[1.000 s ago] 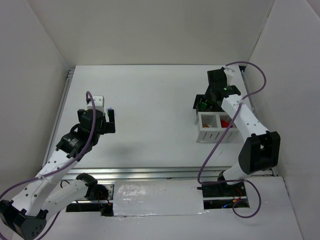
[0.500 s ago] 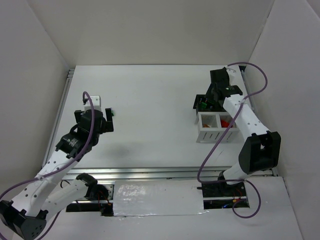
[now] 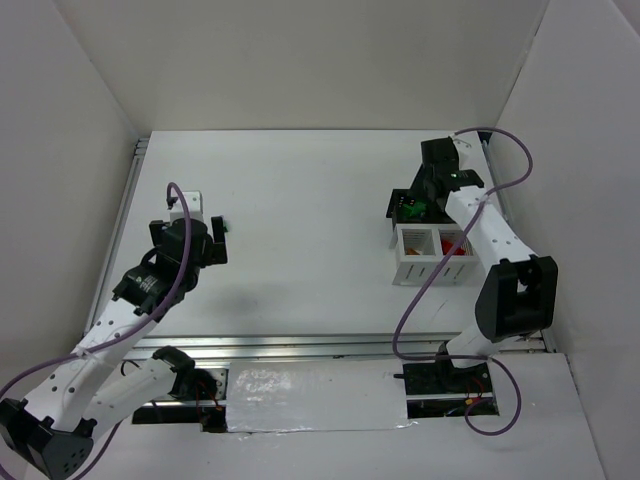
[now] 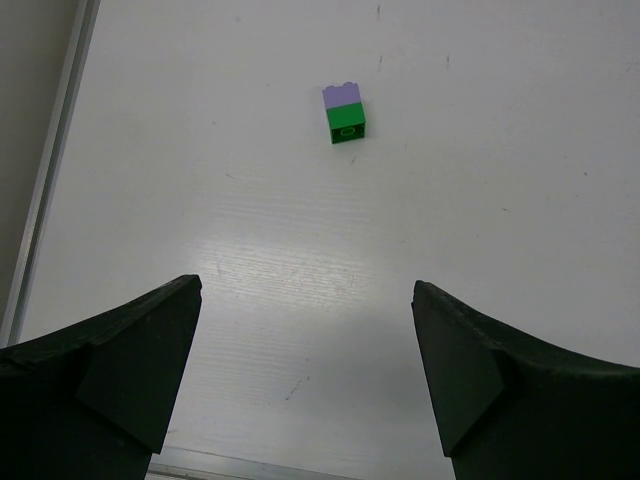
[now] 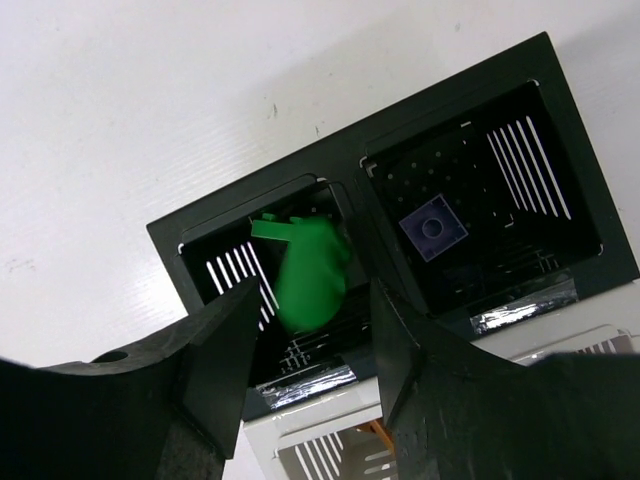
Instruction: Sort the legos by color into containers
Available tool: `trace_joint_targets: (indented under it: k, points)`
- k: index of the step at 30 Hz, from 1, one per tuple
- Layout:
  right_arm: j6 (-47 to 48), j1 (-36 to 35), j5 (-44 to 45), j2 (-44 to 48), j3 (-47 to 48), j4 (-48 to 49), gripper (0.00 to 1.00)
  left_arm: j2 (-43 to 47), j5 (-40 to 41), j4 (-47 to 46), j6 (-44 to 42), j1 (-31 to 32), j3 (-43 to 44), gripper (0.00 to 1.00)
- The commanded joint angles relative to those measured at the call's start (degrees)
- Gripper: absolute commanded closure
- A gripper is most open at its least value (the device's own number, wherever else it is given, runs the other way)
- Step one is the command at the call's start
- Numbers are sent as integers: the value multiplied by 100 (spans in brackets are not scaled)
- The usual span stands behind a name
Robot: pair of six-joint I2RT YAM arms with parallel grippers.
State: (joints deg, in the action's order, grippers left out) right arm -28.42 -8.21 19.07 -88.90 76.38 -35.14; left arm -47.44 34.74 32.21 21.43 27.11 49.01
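The left pincer [image 4: 305,290] hangs over the white table [image 4: 480,200] with its fingers spread wide and nothing between them. Beyond its tips lies a small two-part brick [image 4: 345,113] — a lavender half joined to a green half — alone on the surface, well apart from the bins. The right pincer [image 5: 315,290] is above the black bin [image 5: 560,130] with its fingers partly spread. A blurred green brick [image 5: 312,270] shows between them over one cell, with a gap on either side, so it is not pinched. The neighbouring black cell holds a lavender piece [image 5: 432,228]. The white bin [image 3: 430,268] adjoins the black one and has a red piece [image 3: 455,246] in its right-hand cell.
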Motion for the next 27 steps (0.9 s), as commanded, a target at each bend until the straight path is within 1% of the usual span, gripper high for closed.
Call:
trace_joint_targets:
  k: [1, 2, 4, 5, 8, 9, 11, 12, 13, 14, 15, 16, 17, 18, 20, 21, 22, 23, 24, 27]
  points:
    - [39, 39, 27, -92, 149, 112, 44, 59, 173, -65, 98, -22, 144, 1]
    - [39, 39, -17, -83, 158, 138, 39, 42, 182, -65, 98, -22, 152, 0]
    - [30, 39, -52, -83, 175, 130, 32, -2, 182, -39, 116, -31, 178, 0]
    - [13, 39, -96, -66, 184, 112, 25, -11, 182, -39, 124, -31, 196, 1]
    - [-23, 21, -210, 65, 193, 68, 17, -98, 147, 5, 247, -118, 275, 0]
    - [-40, 21, -254, 136, 184, 59, 16, -186, 130, 14, 326, -153, 301, 0]
    - [-101, -31, -516, 487, 97, 103, 13, -335, -27, 75, 721, -338, 450, 0]
    - [-111, -110, -614, 645, 44, 156, 9, -580, -133, 119, 870, -460, 521, 0]
    - [-119, -198, -702, 951, -87, 208, 2, -730, -187, 198, 1315, -696, 608, 0]
    - [-119, -442, -799, 1102, -149, 331, 0, -1132, -352, 294, 1529, -768, 766, 0]
    - [-111, -445, -800, 1216, -184, 349, 0, -1353, -476, 251, 1696, -830, 837, 1]
    - [-102, -749, -852, 1383, -193, 332, 0, -1590, -538, 138, 1907, -857, 881, 1]
    - [-67, -900, -878, 1445, -185, 262, 0, -1845, -547, 41, 1996, -848, 1004, 0]
    - [-49, -1198, -966, 1533, -167, 201, 0, -2413, -443, -82, 2153, -874, 1083, 0]
    - [3, -1446, -1203, 1647, -132, 24, 0, -3075, -346, -179, 2172, -936, 1442, 1]
    - [38, -1551, -1326, 1813, -167, 16, 0, -3792, -354, -162, 2146, -997, 1610, 0]
    - [39, -1735, -1457, 1920, -298, 33, 0, -4138, -519, -119, 2129, -1145, 1811, 1]
    - [39, -1815, -1502, 2051, -377, 59, 0, -4464, -538, -83, 2120, -1190, 2135, 2]
    - [47, -1894, -1546, 2305, -465, 86, 0, -4928, -504, -83, 2146, -1234, 2234, 2]
    - [65, -2044, -1678, 2701, -729, 156, 0, -5475, -319, -153, 2172, -1305, 2490, 4]
